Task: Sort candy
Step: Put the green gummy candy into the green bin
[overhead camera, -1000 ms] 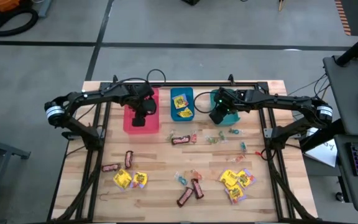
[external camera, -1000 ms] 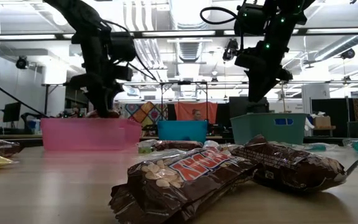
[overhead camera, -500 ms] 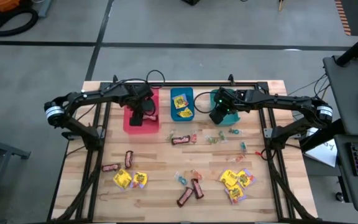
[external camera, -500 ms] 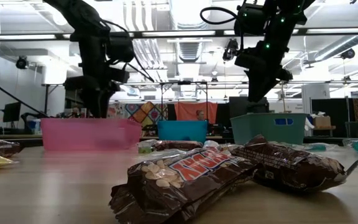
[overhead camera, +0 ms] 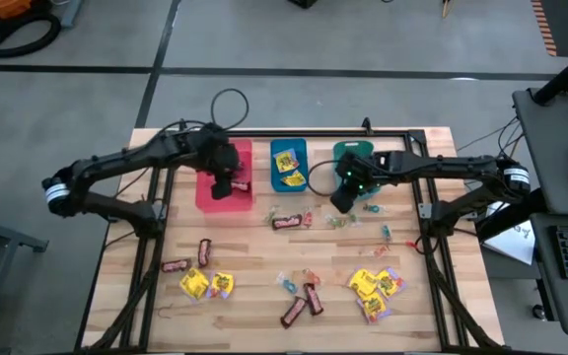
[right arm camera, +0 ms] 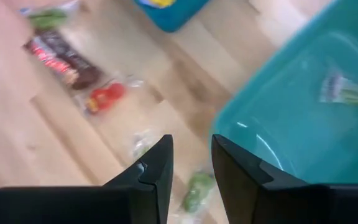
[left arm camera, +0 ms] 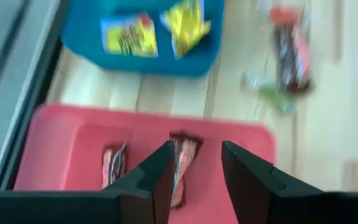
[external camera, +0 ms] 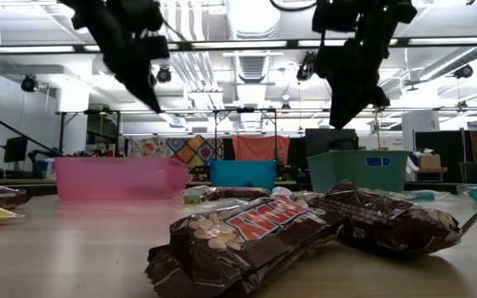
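Below the left gripper (left arm camera: 194, 168), fingers apart and empty, two chocolate bars (left arm camera: 182, 162) lie in the red bin (left arm camera: 61, 140). Beside the right gripper (right arm camera: 191, 158), also apart and empty, sits the teal bin (right arm camera: 303, 106).

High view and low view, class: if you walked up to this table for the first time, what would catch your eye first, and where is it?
Three plastic bins line the table's far edge: a red bin, a blue bin holding yellow packets, and a teal bin. The left gripper hangs over the red bin, the right gripper just in front of the teal bin. In the low view, a dark brown wrapped candy bar lies closest.
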